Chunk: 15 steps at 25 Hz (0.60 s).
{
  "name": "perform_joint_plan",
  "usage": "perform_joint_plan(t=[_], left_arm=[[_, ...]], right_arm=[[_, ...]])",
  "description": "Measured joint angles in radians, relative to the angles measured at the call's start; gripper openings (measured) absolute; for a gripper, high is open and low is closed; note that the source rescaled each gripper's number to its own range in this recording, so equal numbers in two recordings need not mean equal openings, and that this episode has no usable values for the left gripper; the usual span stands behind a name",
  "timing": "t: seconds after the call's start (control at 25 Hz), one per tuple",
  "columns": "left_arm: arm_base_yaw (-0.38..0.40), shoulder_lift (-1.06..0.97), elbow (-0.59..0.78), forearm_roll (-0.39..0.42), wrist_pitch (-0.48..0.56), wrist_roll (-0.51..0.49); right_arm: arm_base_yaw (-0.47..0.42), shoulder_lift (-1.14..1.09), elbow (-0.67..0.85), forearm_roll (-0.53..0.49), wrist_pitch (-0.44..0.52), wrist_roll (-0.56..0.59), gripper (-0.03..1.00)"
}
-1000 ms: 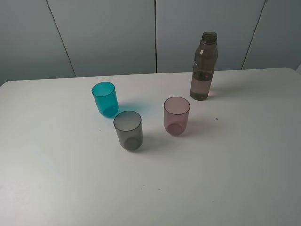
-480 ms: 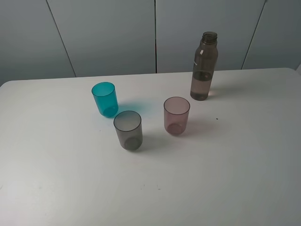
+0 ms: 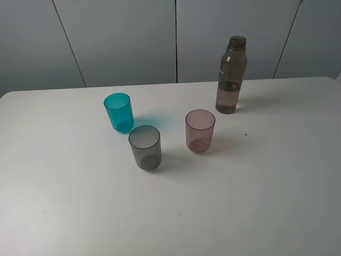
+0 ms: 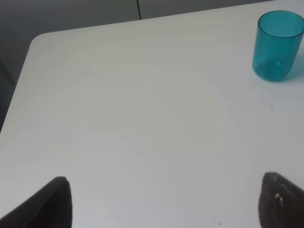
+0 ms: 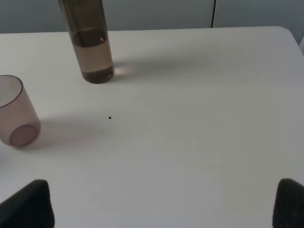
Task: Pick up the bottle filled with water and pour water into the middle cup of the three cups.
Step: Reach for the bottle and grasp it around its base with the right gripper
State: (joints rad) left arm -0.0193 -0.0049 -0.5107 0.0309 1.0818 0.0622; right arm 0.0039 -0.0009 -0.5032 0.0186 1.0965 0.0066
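The smoky grey-brown bottle [image 3: 231,75] stands upright at the back right of the white table, part full of water; its lower body shows in the right wrist view [image 5: 91,45]. The smoky grey middle cup [image 3: 145,147] stands between the teal cup [image 3: 118,112] and the pinkish-mauve cup [image 3: 200,130]. No arm shows in the exterior view. My left gripper [image 4: 164,202] is open and empty, well short of the teal cup [image 4: 277,45]. My right gripper [image 5: 164,202] is open and empty, well short of the bottle and the mauve cup [image 5: 14,111].
The white table [image 3: 256,192] has a rounded far left corner [image 4: 40,40] and far right corner [image 5: 285,33]. Grey wall panels [image 3: 122,37] stand behind it. A small dark speck [image 3: 245,134] lies right of the mauve cup.
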Motion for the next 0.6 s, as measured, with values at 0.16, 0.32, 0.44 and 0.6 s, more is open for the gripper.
perform_joint_plan(t=[0.16, 0.32, 0.44, 0.6], left_arm=[[0.000, 0.000, 0.000, 0.000, 0.000, 0.000], [0.000, 0.000, 0.000, 0.000, 0.000, 0.000], [0.000, 0.000, 0.000, 0.000, 0.000, 0.000], [0.000, 0.000, 0.000, 0.000, 0.000, 0.000]], right_arm=[[0.000, 0.000, 0.000, 0.000, 0.000, 0.000, 1.00], [0.000, 0.000, 0.000, 0.000, 0.000, 0.000, 1.00], [0.000, 0.000, 0.000, 0.000, 0.000, 0.000, 1.00], [0.000, 0.000, 0.000, 0.000, 0.000, 0.000, 1.00]])
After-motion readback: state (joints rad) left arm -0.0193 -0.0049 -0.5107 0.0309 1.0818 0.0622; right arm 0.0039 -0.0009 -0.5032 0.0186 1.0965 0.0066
